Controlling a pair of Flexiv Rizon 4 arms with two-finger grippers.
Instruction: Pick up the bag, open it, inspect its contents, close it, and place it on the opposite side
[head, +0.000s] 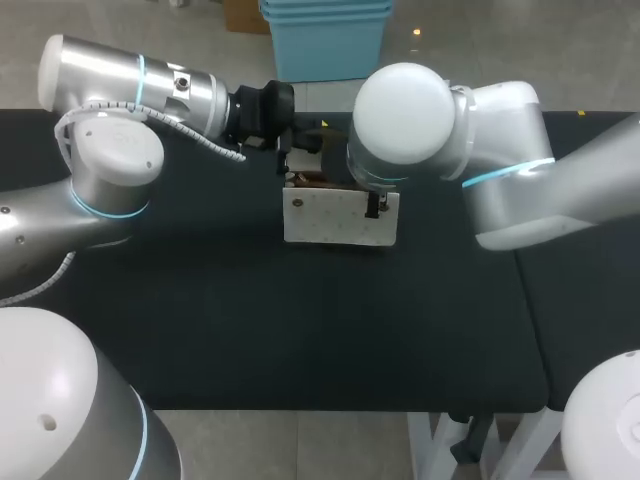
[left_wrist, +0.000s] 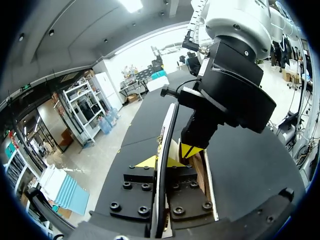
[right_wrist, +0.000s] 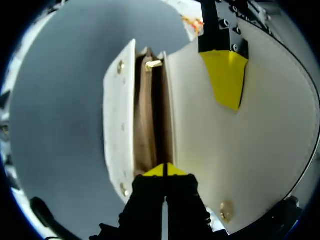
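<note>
Beneath my right arm (head: 415, 125), the bag (head: 335, 222) is partly hidden.

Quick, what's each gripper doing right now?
Left gripper: closed on the bag, by its flap.
Right gripper: closed on the bag, at its opening.

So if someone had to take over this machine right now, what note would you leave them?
Left claw: shut on the flap, holding it raised.
Right claw: by the look of it, shut on the rim of the bag at its mouth.
The bag is upright in the middle of the table, open, with its brown inside showing.
Done: bag grasped and opened.
Left: inspect the contents, close it, place it on the opposite side.
</note>
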